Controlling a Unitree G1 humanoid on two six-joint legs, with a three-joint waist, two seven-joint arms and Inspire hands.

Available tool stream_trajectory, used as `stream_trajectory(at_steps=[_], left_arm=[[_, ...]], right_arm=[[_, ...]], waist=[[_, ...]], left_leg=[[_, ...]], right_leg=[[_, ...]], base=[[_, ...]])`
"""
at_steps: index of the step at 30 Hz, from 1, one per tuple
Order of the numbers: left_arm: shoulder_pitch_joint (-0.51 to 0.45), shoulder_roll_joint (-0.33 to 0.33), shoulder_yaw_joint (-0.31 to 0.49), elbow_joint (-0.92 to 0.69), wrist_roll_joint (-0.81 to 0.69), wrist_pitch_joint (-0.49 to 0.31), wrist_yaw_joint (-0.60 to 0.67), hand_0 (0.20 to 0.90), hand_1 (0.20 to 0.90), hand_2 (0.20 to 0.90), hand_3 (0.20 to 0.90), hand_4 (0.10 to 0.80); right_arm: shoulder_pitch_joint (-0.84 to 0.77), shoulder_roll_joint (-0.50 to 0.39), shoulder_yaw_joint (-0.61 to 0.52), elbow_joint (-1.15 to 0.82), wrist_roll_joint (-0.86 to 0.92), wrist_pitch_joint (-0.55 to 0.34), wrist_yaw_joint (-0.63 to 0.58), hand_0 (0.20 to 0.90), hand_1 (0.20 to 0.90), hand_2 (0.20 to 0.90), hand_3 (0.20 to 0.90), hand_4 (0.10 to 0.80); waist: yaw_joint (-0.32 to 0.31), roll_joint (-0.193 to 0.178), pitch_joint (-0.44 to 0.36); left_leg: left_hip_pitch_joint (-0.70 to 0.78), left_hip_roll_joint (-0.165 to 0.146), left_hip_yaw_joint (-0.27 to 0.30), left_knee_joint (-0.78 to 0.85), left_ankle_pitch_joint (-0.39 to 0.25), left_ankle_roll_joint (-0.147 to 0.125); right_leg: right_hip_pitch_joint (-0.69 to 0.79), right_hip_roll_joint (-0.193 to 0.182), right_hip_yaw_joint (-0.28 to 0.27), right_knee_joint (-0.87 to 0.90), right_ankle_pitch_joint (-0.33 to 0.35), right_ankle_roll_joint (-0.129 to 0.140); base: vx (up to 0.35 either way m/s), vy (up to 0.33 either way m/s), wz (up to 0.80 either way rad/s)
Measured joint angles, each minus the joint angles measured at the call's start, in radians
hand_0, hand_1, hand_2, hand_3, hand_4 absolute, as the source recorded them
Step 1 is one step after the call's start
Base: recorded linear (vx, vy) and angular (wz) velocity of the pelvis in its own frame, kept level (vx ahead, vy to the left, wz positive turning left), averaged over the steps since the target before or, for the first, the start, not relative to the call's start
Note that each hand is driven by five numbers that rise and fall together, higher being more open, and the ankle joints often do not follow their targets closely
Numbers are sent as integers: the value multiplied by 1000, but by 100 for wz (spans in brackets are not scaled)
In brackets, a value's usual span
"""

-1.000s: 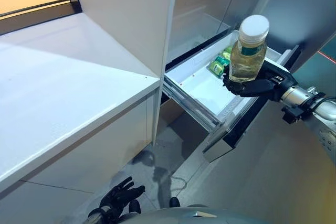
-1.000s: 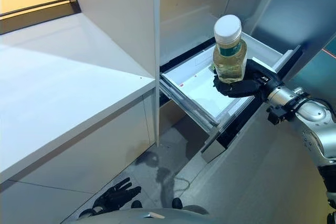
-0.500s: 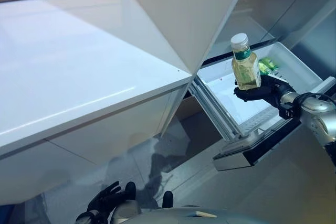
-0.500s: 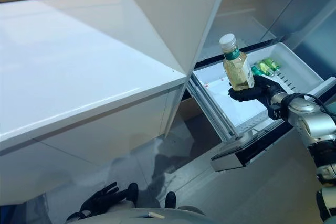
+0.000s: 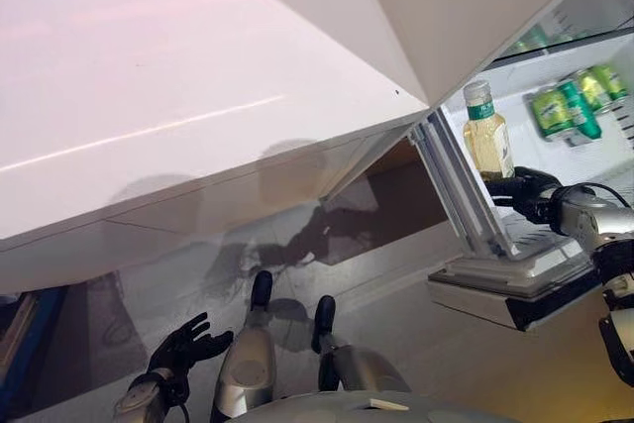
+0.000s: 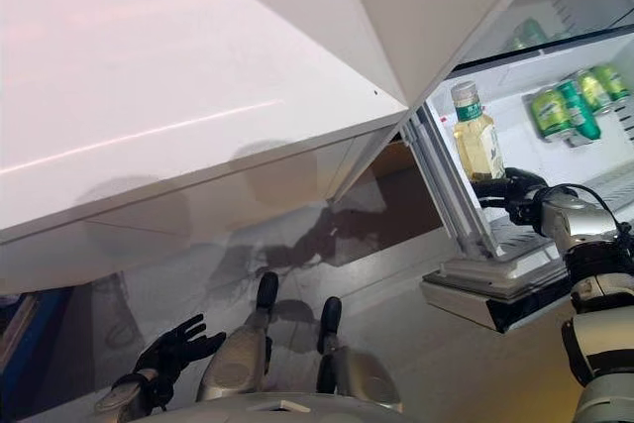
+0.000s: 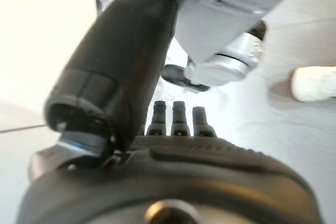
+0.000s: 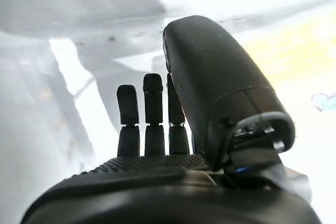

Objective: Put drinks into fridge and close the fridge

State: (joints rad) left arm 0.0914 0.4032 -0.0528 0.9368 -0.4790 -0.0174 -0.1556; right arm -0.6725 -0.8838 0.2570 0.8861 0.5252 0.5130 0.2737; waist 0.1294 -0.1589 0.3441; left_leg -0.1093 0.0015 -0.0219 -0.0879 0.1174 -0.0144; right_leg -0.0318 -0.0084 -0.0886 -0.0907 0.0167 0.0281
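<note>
Our right hand [image 5: 523, 188] grips the clear yellow-drink bottle with white cap [image 5: 488, 138] upright over the open white fridge drawer [image 5: 555, 255], near green cans [image 5: 565, 111]. Left hand [image 5: 183, 346] hangs spread, empty.

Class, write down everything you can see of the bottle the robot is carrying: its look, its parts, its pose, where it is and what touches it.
The bottle is clear and looks like plastic, filled with a pale yellow drink. It has a pale cap and a green band round the neck. It stands upright over the open white fridge drawer, near its front, apart from the green cans lying farther back. Only the right hand touches it, dark fingers curled round its base.
</note>
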Motion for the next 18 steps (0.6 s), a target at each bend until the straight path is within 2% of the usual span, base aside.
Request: stream_trajectory(at_steps=[2,6,13,18], left_arm=[[-32,19,-1,-23,-15,65,14,900,900,900,900,800],[-123,46,-2,-21,-72,131,43,900,900,900,900,800],[-206,50,-13,-23,-113,154,99,900,900,900,900,800],[-235,72,-22,-24,-129,177,134,900,900,900,900,800]], right_arm=[[-55,-1,0,108,-73,9,74,300,300,300,200,100],[-134,-5,1,218,-165,10,159,300,300,300,200,100],[-196,-4,35,291,-201,17,192,300,300,300,200,100],[-226,-5,50,301,-213,37,200,300,300,300,200,100]], waist=[[5,0,0],[7,1,0],[9,13,18],[17,20,69]], left_leg=[[2,0,-1,0,0,0],[3,1,-1,0,1,2],[-5,-1,-3,0,9,3],[-53,-2,-18,0,22,0]], right_leg=[[2,-1,-2,0,0,0],[3,0,-3,0,0,0],[-1,1,-11,0,1,-2],[-42,3,-31,0,7,-9]], base=[[16,5,2],[0,-9,-2],[-1,-52,2],[-24,-36,10]])
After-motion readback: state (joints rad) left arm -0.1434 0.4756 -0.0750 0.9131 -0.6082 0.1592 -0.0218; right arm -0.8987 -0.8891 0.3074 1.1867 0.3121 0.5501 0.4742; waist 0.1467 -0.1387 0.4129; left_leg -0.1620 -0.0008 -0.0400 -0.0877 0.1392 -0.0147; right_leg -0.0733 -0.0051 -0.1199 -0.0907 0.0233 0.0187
